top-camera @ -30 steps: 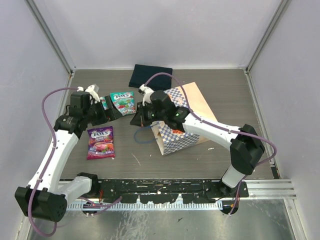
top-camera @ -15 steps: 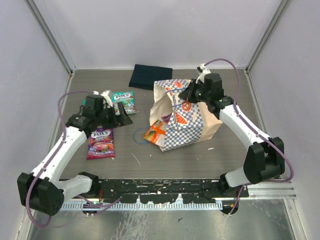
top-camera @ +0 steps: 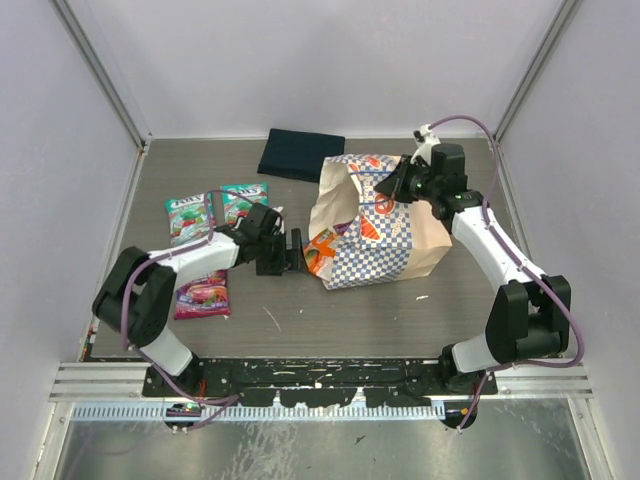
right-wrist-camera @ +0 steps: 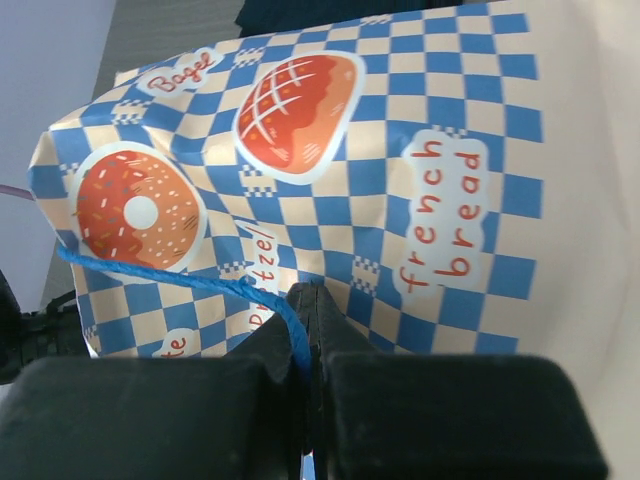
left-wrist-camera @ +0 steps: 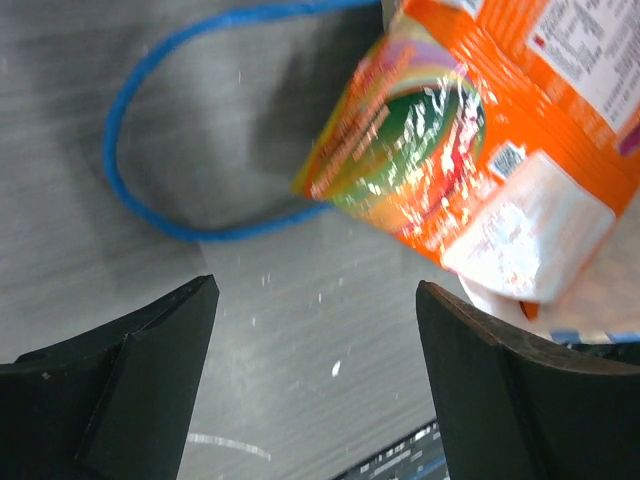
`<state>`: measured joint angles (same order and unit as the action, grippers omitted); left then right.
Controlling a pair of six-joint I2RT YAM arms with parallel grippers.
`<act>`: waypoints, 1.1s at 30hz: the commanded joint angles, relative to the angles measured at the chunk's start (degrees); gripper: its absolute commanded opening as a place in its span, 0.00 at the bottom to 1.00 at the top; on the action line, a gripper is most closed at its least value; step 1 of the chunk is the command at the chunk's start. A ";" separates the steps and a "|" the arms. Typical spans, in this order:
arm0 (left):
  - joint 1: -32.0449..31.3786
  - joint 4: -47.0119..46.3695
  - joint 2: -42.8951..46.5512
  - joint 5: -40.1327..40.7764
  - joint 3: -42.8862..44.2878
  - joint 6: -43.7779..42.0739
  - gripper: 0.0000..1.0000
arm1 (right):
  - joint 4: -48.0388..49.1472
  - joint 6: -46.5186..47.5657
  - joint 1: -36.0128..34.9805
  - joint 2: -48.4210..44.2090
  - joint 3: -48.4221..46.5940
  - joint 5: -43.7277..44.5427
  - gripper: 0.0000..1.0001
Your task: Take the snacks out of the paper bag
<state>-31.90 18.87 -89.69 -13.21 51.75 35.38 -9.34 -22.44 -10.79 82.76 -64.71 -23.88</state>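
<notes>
While the right gripper is clamped on the blue cord handle of the paper bag, the left gripper, fingers apart, faces the bag's mouth, where an orange pouch protrudes; two teal pouches and a purple pouch lie on the table beside the left arm.

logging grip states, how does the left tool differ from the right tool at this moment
The left tool is open with nothing between its fingers; the right tool is shut, pinching the blue cord handle. The left tool sits low at the mouth of the paper bag, facing the orange pouch poking out; the right tool is at the bag's far side. Both have black fingers and work at the same bag.
</notes>
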 commanded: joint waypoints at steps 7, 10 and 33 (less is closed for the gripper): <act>-0.44 -14.50 -7.63 -1.91 9.46 0.55 0.81 | 0.57 3.88 8.20 -2.44 2.10 -6.31 0.01; -0.80 -15.25 -10.80 -3.54 11.52 0.68 0.81 | 0.63 4.39 8.61 -2.43 2.59 -6.94 0.01; -7.05 -16.70 -24.72 -2.46 18.42 -1.38 0.24 | 0.92 2.80 14.02 -1.54 0.87 -10.79 0.01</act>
<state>-36.58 3.33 -113.16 -15.62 69.54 34.96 -9.34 -19.22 -0.14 82.02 -61.95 -33.82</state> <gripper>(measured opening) 0.308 0.045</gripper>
